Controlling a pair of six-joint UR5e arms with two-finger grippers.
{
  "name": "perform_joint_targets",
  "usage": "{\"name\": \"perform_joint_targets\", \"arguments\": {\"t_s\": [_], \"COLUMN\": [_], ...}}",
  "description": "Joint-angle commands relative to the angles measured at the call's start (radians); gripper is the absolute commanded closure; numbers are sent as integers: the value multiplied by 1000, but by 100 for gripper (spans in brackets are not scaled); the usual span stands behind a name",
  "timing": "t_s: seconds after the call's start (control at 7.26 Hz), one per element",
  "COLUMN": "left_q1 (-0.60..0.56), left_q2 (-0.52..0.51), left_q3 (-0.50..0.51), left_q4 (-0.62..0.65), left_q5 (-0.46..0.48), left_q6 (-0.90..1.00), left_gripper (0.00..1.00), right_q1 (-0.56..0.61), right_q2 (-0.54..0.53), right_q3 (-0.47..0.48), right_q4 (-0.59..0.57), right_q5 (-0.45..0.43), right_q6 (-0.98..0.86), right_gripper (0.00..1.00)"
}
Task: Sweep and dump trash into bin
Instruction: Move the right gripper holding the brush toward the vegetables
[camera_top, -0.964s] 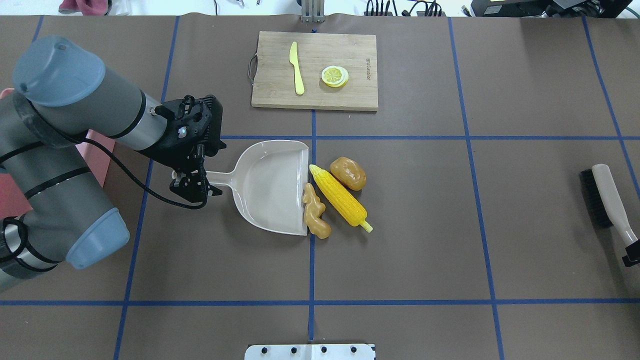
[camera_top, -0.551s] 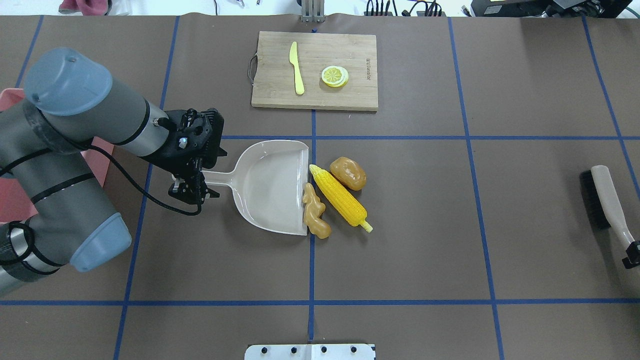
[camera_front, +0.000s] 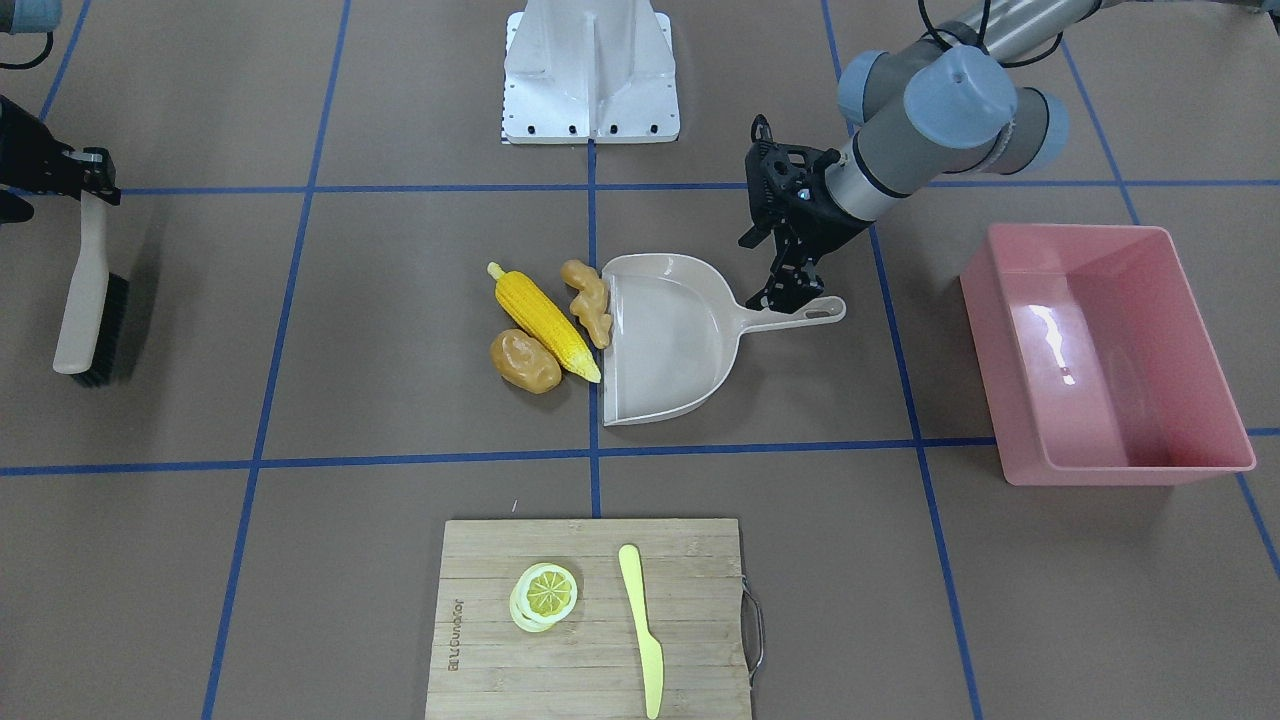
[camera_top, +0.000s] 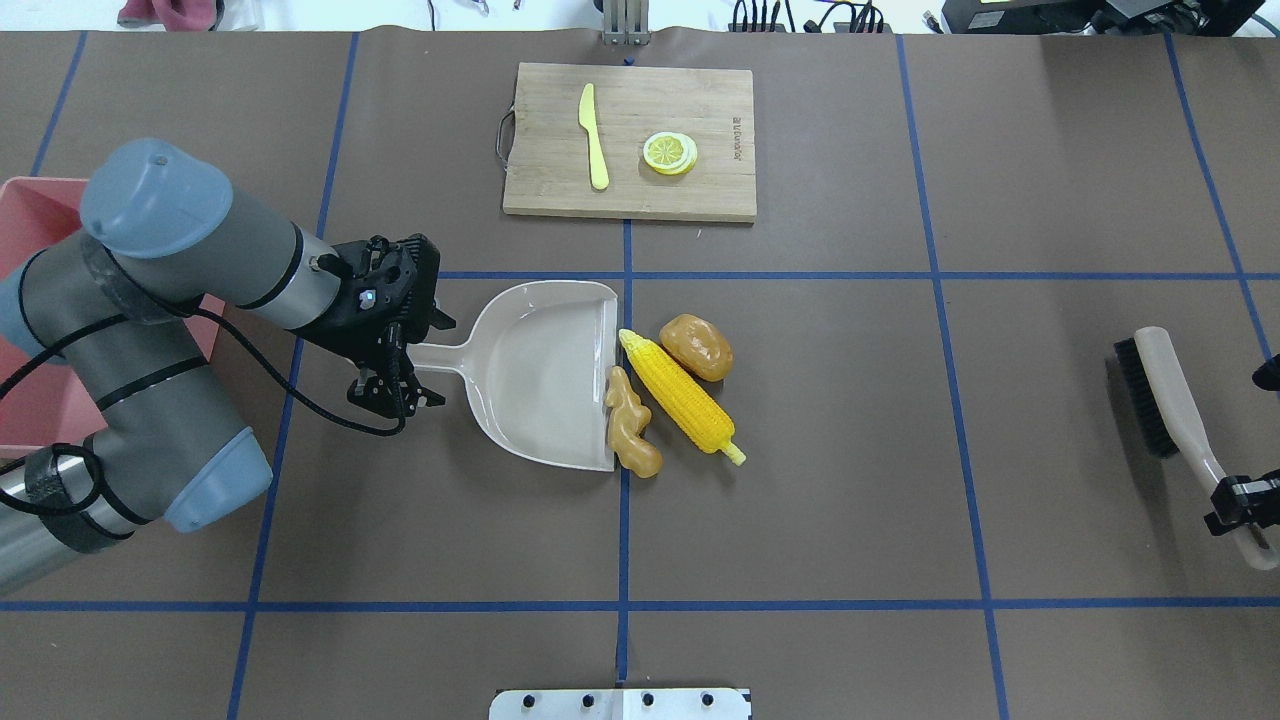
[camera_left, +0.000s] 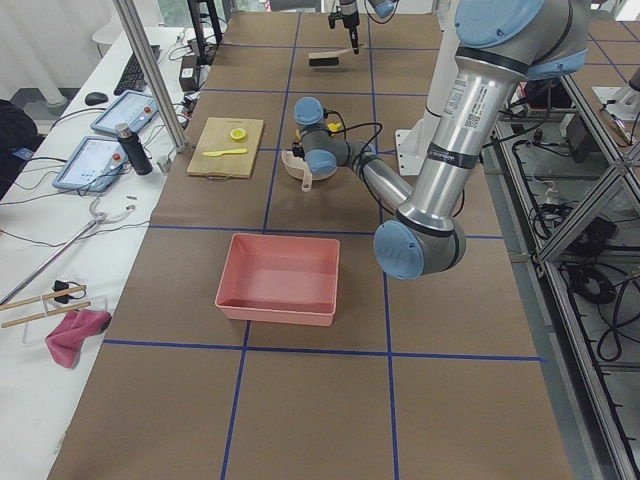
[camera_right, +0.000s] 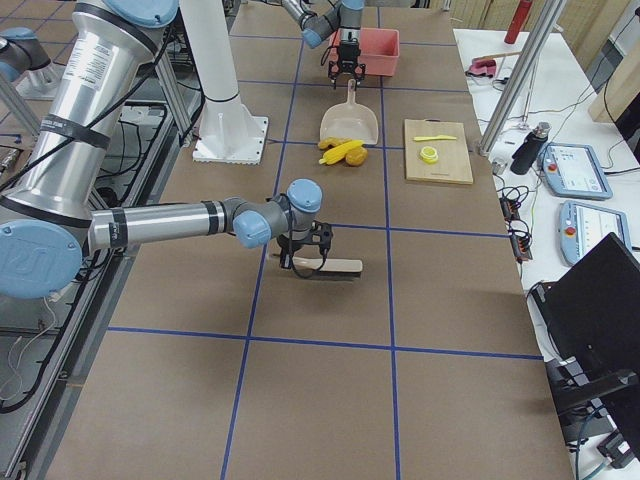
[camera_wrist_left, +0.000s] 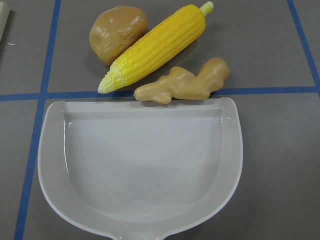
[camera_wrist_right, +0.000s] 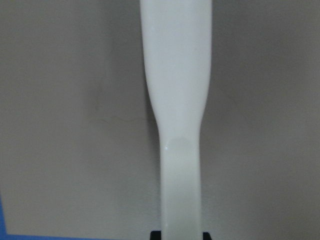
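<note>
Beige dustpan (camera_front: 660, 345) sits mid-table in the front-facing view, open lip right up against the trash (camera_front: 562, 342). Ginger (camera_front: 588, 297) touches the lip, corn (camera_front: 528, 303) lies just beside it, and potato (camera_front: 524, 361) is tucked on the corn's other side. None of it is in the pan yet. The pink bin (camera_front: 1000, 370) is well apart, on the robot's left. The left gripper (camera_front: 788, 293) hangs over the dustpan handle (camera_front: 815, 312) with fingers spread, not clamped. The right gripper (camera_front: 85, 165) pinches the top of the brush (camera_front: 80, 300), way off on the other side.

Overhead, the handle runs under those spread fingers; can't tell if they're touching it. The cutting board (camera_top: 700, 195) with knife (camera_top: 593, 135) and lemon slice (camera_top: 669, 152) isn't trash, so leave it.

Left side view: the bin is nearest the camera, everything else is too small to read. Right side view: the brush is held low and roughly level.

Left wrist cam: the lip is square across the frame with the ginger against it, nice alignment. Right wrist cam: the brush handle runs straight down into the fingers, pinched tight.

My take: centre the handle, close firmly and keep the lip flat on the table (camera_front: 300, 560) so it won't skid. Then bring the brush in behind the potato and sweep toward the pan. That corn could roll.
</note>
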Motion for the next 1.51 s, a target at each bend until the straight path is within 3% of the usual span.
{"name": "perform_joint_targets", "arguments": {"t_s": [0.0,0.41,0.83,1.1,1.38], "left_q1": [0,0,3,3,3], "left_q2": [-1,-13,-19,-19,-19], "left_q3": [81,162,225,224,224], "left_q4": [-90,-163,-221,-223,-226], "left_q5": [-2,-2,-2,-5,-5], "left_q6": [-18,-14,-14,-17,-17], "left_gripper": [15,18,19,20,20], "right_q1": [-9,-90,-254,-359,-407], "right_q2": [176,331,541,592,634], "right_q3": [55,49,2,1,-15], "right_q4": [-274,-301,-301,-294,-289], "right_q5": [-23,-16,-37,-143,-166], "right_q6": [0,18,262,336,367], "right_gripper": [100,100,100,100,100]}}
